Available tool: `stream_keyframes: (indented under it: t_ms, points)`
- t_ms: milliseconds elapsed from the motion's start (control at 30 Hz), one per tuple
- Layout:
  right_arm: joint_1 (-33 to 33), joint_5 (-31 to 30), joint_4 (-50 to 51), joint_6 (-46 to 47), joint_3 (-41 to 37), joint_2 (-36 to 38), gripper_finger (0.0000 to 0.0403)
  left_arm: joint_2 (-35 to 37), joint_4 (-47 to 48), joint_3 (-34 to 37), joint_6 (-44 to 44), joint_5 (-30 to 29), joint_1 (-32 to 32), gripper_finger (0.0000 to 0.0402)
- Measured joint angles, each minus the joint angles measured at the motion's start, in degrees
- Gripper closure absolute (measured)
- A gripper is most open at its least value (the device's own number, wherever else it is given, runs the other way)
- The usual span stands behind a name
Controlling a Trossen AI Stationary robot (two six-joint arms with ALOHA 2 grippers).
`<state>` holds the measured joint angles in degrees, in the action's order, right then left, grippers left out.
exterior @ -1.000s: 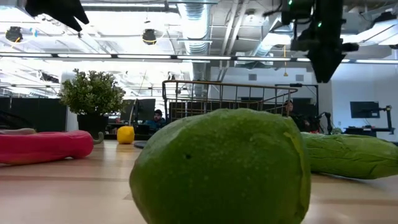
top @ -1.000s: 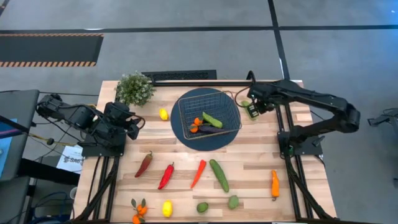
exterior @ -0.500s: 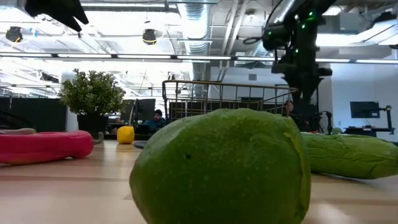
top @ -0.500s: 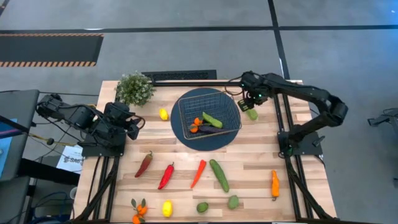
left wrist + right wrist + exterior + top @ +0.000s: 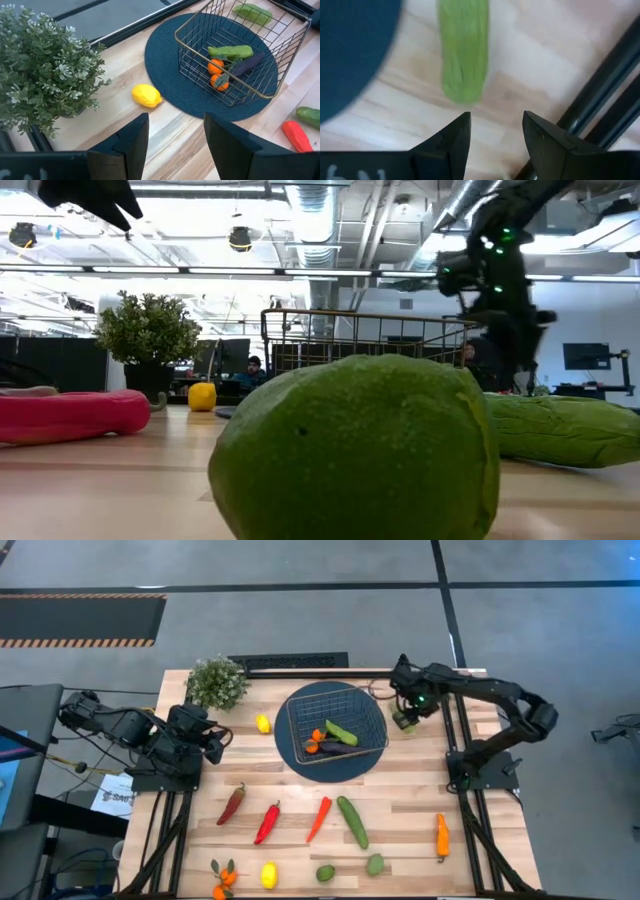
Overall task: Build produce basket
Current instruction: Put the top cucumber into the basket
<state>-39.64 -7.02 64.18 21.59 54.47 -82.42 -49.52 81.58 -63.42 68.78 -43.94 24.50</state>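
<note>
1. High view: wire basket (image 5: 336,722) sits on a dark blue round mat (image 5: 300,755) at the rear middle of the worktop (image 5: 410,810). Inside it lie a green cucumber (image 5: 341,732), two orange tangerines (image 5: 317,735) and a purple eggplant (image 5: 325,747). The right pincer (image 5: 405,718) hangs just beside the basket's right edge, over a small green vegetable (image 5: 404,723). The left pincer (image 5: 215,740) waits at the worktop's left edge, near a potted plant (image 5: 216,682) and a lemon (image 5: 262,723). Peppers, a cucumber, limes and another lemon lie along the front.
2. Low view: a lime (image 5: 355,448) fills the foreground; the basket (image 5: 360,340) stands behind it.
3. Left wrist view: fingers (image 5: 130,142) spread, nothing between them; basket (image 5: 280,55) ahead on the mat.
4. Right wrist view: fingers (image 5: 451,140) spread, nothing between them, above the green vegetable (image 5: 464,50), which lies on bare wood beside the mat (image 5: 350,50).
</note>
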Motion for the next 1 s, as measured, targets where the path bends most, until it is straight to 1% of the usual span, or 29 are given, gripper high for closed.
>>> stream_keyframes:
  t_ms: [100,200,400,567,667,700,833,1000]
  points:
    - [0.47,2.76,-0.73,2.29,-4.61,4.33,0.0204,0.02,0.0,0.0,0.06,-0.01,-0.01,0.0225]
    - [2.29,4.84,-2.12,4.44,-7.65,8.88,0.0204,0.02,0.0,0.0,0.61,-0.07,0.02,0.0225]
    - [5.56,6.68,-5.77,7.25,-10.22,17.28,0.02,0.0,0.0,0.0,0.75,-0.28,-0.01,0.0225]
    - [6.21,7.05,-14.16,9.06,-11.05,21.98,0.0191,0.02,0.0,0.0,0.74,-0.33,-0.01,0.0225]
    - [5.64,6.77,-16.54,9.04,-11.05,22.06,0.0186,0.0,0.0,0.0,0.74,-0.29,-0.01,0.0225]
    - [5.33,5.86,-16.94,9.02,-11.05,21.94,0.0184,0.02,0.0,0.0,0.74,-0.29,0.01,0.0225]
    - [3.86,-0.51,-16.45,10.14,-11.07,18.6,0.0172,0.02,0.0,0.0,0.74,-0.28,0.01,0.0225]
    - [1.57,0.3,-16.96,10.07,-11.07,12.83,0.0158,0.02,-0.01,0.0,0.8,0.02,0.01,0.0225]
